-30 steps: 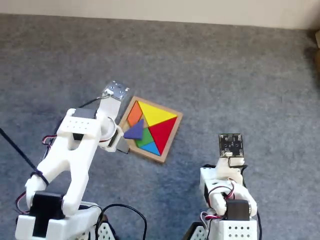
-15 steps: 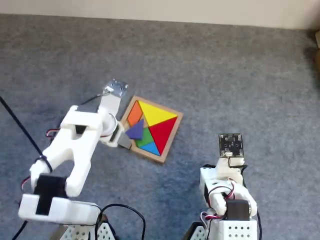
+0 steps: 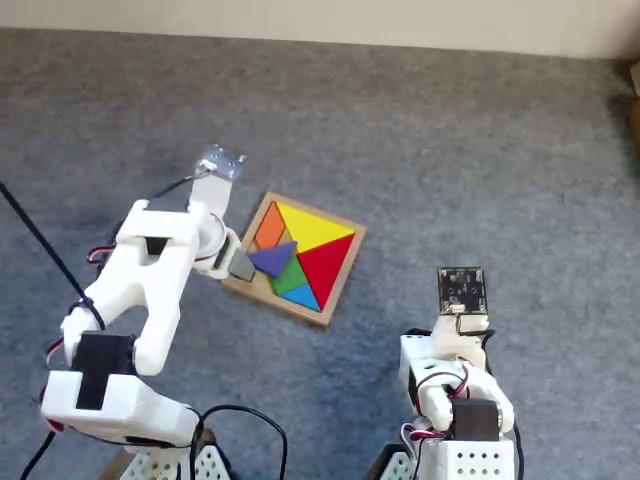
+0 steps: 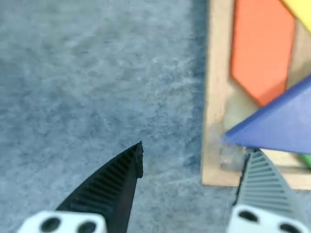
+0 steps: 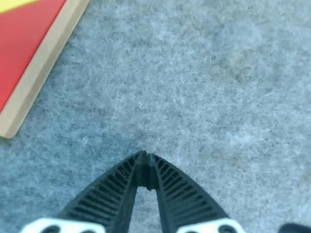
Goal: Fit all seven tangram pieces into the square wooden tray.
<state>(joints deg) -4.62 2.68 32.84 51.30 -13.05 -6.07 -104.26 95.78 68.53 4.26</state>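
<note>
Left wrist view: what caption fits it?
Open fingers at a corner of the wooden tray, a blue triangle pointing at its rim beside the orange piece.

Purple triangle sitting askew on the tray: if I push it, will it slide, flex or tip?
Probably stiff: the purple triangle has straight edges. It likely slides easily, lying unseated over the green piece. It may pivot, with its corner resting at the frame of the tray.

The tray [image 3: 346, 272] is pale wood, the carpet [image 3: 450, 150] speckled blue-grey. There's an orange piece [image 3: 268, 230], yellow piece [image 3: 310, 228], red piece [image 3: 326, 262], green piece [image 3: 290, 276], light-blue piece [image 3: 305, 296] and purple piece [image 3: 272, 258]. Left arm [image 3: 150, 275] and right arm [image 3: 445, 360] are white. Left gripper [image 4: 196, 148]: 1 black ribbed finger, 1 grey; right gripper [image 5: 146, 162] black, ribbed.
</note>
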